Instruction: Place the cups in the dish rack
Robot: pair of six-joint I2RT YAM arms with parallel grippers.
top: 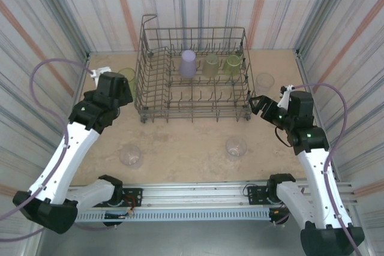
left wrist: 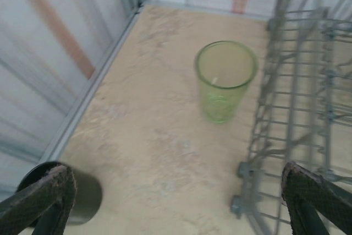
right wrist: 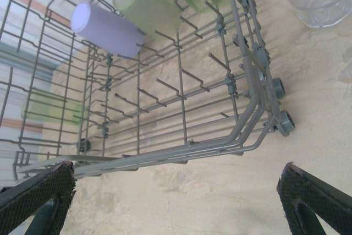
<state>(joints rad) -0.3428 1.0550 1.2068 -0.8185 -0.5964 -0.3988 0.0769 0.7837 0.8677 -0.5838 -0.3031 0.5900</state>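
Facing yellow-green cup point(left wrist: 225, 78) beside dish rack point(left wrist: 297, 81) — left gripper point(left wrist: 176, 174) spread wide

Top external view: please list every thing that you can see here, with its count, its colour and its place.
dish rack: one, grey wire, far middle of the table
lavender cup: one, opaque lavender, in the rack's far row
racked green cups: two, translucent yellow-green, in the rack beside the lavender cup, toward the right arm's side
loose green cup: one, translucent yellow-green, upright on the table just left of the rack
clear cups: three, colourless; one right of the rack, two on the near table
table: one, beige
left claw: one, black, open, facing the loose green cup
right claw: one, black, open, facing the rack's side
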